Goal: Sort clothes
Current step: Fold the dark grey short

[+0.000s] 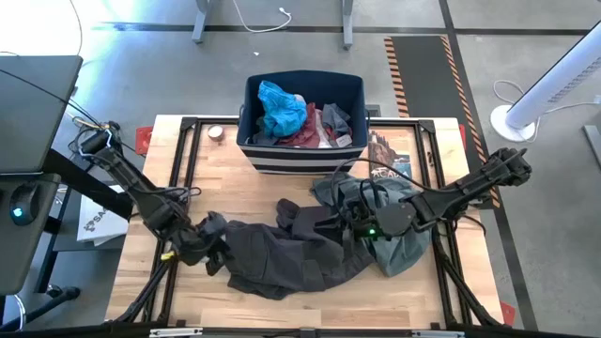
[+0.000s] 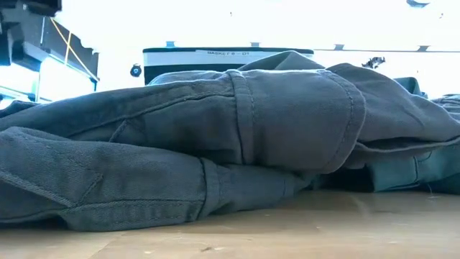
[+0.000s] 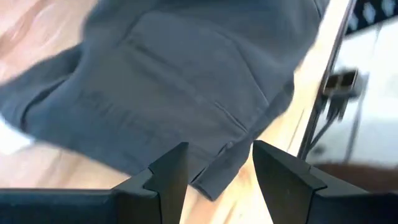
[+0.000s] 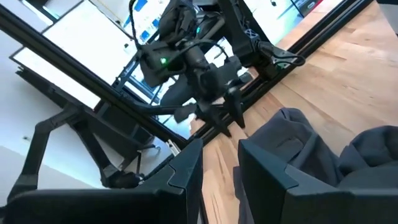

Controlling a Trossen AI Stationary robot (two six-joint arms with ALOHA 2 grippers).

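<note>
Grey-brown twill trousers [image 1: 282, 253] lie crumpled; left gripper [image 3: 214, 171] open, right gripper [image 4: 219, 163] empty, parted.

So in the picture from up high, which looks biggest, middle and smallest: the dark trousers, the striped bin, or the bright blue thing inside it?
Largest to smallest, seen from above:
1. Striped bin, larger than the trousers.
2. Dark trousers, spread wide across the table.
3. Bright blue piece, only a bundle inside the bin.
</note>
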